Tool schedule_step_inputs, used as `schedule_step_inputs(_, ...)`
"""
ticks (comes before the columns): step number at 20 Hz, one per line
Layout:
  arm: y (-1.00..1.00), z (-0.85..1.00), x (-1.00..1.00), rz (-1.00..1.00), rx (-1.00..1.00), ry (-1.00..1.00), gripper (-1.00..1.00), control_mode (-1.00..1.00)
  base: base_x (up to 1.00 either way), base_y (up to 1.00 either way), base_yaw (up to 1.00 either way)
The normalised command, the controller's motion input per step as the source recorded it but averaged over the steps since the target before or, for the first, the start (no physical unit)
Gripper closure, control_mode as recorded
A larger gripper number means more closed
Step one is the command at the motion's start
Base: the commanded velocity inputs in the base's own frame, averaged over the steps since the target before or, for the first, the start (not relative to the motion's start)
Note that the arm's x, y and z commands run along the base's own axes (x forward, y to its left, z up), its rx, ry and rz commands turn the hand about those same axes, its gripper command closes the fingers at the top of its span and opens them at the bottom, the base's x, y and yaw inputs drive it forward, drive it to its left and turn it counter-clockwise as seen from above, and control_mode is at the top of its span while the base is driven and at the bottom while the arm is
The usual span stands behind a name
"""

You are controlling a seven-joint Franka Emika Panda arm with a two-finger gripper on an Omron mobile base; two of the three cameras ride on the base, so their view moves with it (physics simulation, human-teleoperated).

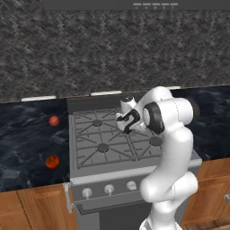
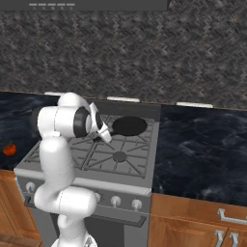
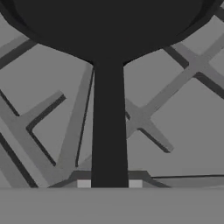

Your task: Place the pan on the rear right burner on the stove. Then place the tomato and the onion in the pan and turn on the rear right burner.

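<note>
The black pan (image 2: 129, 126) lies over the rear right burner's grate of the stove (image 2: 99, 161), and its long handle points toward the arm. My gripper (image 2: 103, 131) is shut on that handle. In the hand view the pan (image 3: 109, 26) sits at the top, and its handle runs straight down into my gripper (image 3: 109, 183). From the left base view my gripper (image 1: 128, 122) hangs over the stove (image 1: 90, 152), while the arm hides the pan. On the left counter, the pinkish onion (image 1: 54, 121) rests farther back. The orange-red tomato (image 1: 52, 161) with its dark stem spot lies nearer the front, and the tomato (image 2: 9, 149) shows at the left edge.
Round silver knobs (image 1: 109, 189) line the stove's front panel, above the bar handle. Dark marbled counter (image 2: 202, 149) stretches right of the stove, with wooden cabinets below. A tiled wall and a hood stand behind.
</note>
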Motion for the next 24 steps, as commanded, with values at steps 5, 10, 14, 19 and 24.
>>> schedule_step_inputs(5,-0.38,-0.09,-0.57,-0.01,0.00,0.00,-1.00,-1.00,0.00,0.00,0.00)
schedule_step_inputs(10,-0.11,-0.05,-0.04,0.00,0.00,-0.04,-1.00,-1.00,0.00,0.00,0.00)
schedule_step_inputs(14,0.00,0.03,0.00,0.00,0.00,-0.13,-1.00,-1.00,0.00,0.00,0.00)
schedule_step_inputs(19,0.02,0.56,0.00,0.00,0.00,-0.19,-1.00,-1.00,0.00,0.00,0.00)
schedule_step_inputs(24,0.18,0.67,0.00,0.00,0.00,-0.13,-1.00,-1.00,0.00,0.00,0.00)
